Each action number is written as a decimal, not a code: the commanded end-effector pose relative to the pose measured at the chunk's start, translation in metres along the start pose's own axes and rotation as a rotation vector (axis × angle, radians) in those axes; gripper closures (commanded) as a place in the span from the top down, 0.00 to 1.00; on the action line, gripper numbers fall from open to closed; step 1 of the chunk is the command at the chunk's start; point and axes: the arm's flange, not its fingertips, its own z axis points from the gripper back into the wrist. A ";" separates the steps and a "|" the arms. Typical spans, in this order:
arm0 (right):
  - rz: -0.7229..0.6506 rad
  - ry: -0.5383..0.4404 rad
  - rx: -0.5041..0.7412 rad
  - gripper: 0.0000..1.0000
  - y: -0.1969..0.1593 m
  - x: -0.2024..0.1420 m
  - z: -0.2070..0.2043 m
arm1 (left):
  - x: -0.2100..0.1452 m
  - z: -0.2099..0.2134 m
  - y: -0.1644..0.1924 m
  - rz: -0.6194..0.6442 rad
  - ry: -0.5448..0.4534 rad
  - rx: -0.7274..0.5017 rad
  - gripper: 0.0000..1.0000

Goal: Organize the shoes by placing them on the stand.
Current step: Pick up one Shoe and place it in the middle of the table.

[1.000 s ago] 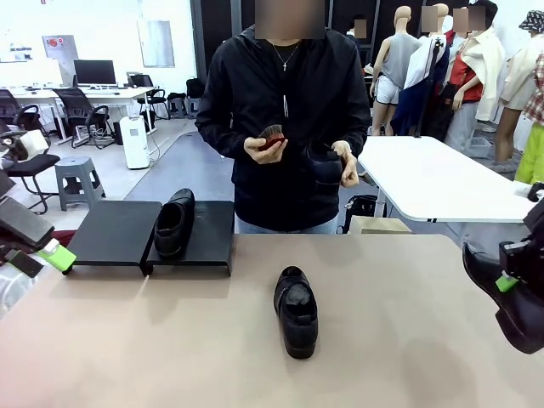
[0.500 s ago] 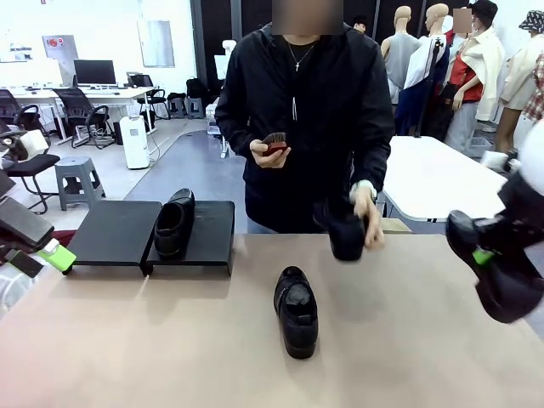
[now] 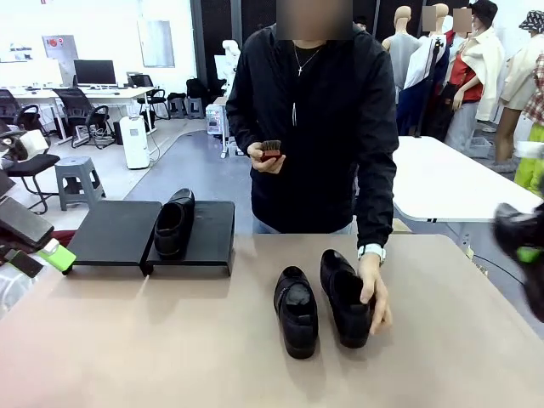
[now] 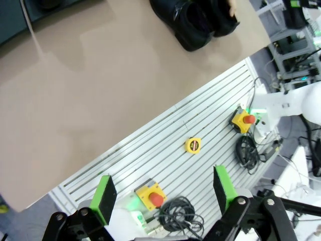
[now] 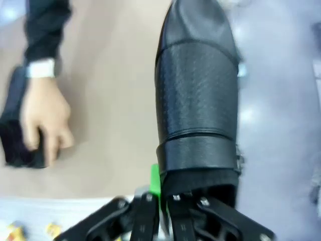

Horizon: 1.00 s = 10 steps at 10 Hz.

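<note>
One black shoe (image 3: 174, 223) lies on the right platform of the black stand (image 3: 115, 234) at the far left. A second shoe (image 3: 296, 310) rests mid-table. Right beside it stands a third shoe (image 3: 342, 293), with the person's hand (image 3: 376, 297) on it. My right gripper (image 3: 531, 255) hangs blurred at the right edge above the table, shut on a fourth shoe (image 5: 198, 90) at its heel end, toe pointing away. My left gripper (image 3: 42, 246) sits open at the left edge with nothing between its green pads (image 4: 106, 198). The two mid-table shoes (image 4: 195, 22) show far off in its view.
The person stands at the far side of the table and holds a brush (image 3: 270, 150) in the other hand. A white table (image 3: 450, 178) stands behind on the right. Below the table's near edge lie a slatted base, cables and emergency-stop buttons (image 4: 150, 193).
The person has brought the shoe down from chest height and set it on the table beside the middle one. My right gripper has carried its shoe upward and to the right.
</note>
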 end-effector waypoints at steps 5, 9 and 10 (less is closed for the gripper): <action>-0.082 -0.041 0.042 0.00 -0.020 -0.042 0.005 | -0.002 -0.001 0.002 -0.009 -0.002 -0.014 1.00; 0.257 -0.180 0.074 0.00 0.143 -0.066 0.070 | -0.002 -0.001 0.002 -0.009 -0.002 -0.014 1.00; 0.293 -0.134 0.111 0.00 0.203 -0.067 0.071 | -0.002 -0.001 0.002 -0.009 -0.002 -0.014 1.00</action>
